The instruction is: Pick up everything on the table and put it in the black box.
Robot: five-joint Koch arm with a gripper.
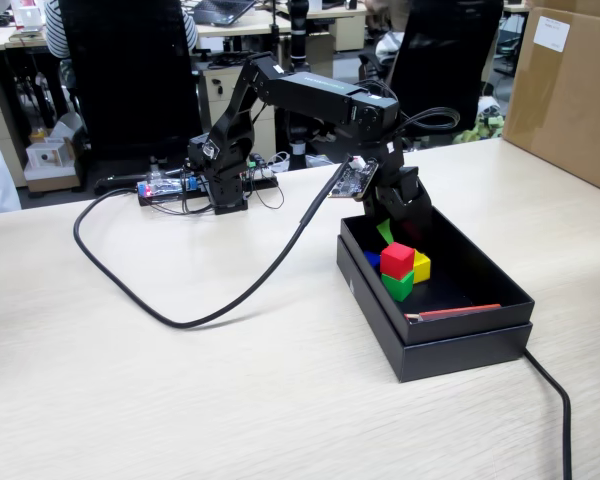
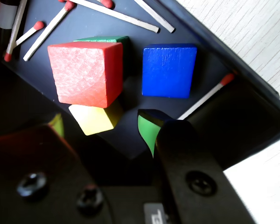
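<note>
The arm point(image 1: 300, 100) reaches from its base at the back of the table point(image 1: 180, 400) down into the black box point(image 1: 460, 340), which sits toward the right in the fixed view. All 4 cubes are inside the box. The red cube point(image 2: 86, 72) rests on top, over the green cube point(image 2: 107, 40) and the yellow cube point(image 2: 95, 119); the blue cube point(image 2: 169, 70) lies on the box floor just beside them. Several red-tipped matches point(image 2: 116, 15) lie scattered on the box floor. The gripper point(image 2: 105, 133) hangs above the cubes, its jaws apart and holding nothing, green pads point(image 2: 147, 133) showing on the insides. A thick black cable point(image 1: 180, 310) curves across the table left of the box.
</note>
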